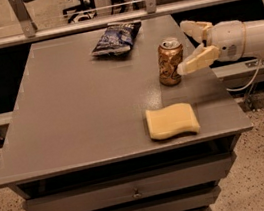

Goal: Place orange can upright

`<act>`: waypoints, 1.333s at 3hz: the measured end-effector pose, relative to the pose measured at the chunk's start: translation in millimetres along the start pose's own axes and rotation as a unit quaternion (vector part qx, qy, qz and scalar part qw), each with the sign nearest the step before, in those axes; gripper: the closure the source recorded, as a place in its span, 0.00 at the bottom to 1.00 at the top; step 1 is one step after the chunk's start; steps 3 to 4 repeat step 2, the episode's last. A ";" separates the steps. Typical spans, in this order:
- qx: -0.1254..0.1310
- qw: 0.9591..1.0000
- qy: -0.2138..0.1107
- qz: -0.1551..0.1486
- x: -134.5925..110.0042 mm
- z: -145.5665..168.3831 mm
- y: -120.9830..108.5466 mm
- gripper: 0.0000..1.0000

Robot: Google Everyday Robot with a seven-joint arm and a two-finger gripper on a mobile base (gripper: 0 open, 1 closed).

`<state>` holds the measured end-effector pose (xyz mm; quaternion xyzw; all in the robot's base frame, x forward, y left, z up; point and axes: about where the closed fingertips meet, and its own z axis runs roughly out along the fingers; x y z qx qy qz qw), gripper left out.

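The orange can (170,62) stands upright on the grey table (82,111), right of centre, silver top facing up. My gripper (186,47) comes in from the right on a white arm and is open. Its two cream fingers (198,60) are spread wide just to the right of the can. The near finger's tip is right beside the can's side; I cannot tell if it touches. The far finger points up and away behind the can.
A blue crinkled snack bag (116,37) lies at the back of the table. A yellow sponge (171,120) lies near the front right edge. Drawers sit below the tabletop. A metal rail runs behind the table.
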<state>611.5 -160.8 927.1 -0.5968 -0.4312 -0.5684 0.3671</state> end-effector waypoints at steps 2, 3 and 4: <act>-0.031 0.997 -0.029 -0.059 73.3 -28.5 -25.1 0.00; -0.031 0.997 -0.029 -0.059 73.3 -28.5 -25.1 0.00; -0.031 0.997 -0.029 -0.059 73.3 -28.5 -25.1 0.00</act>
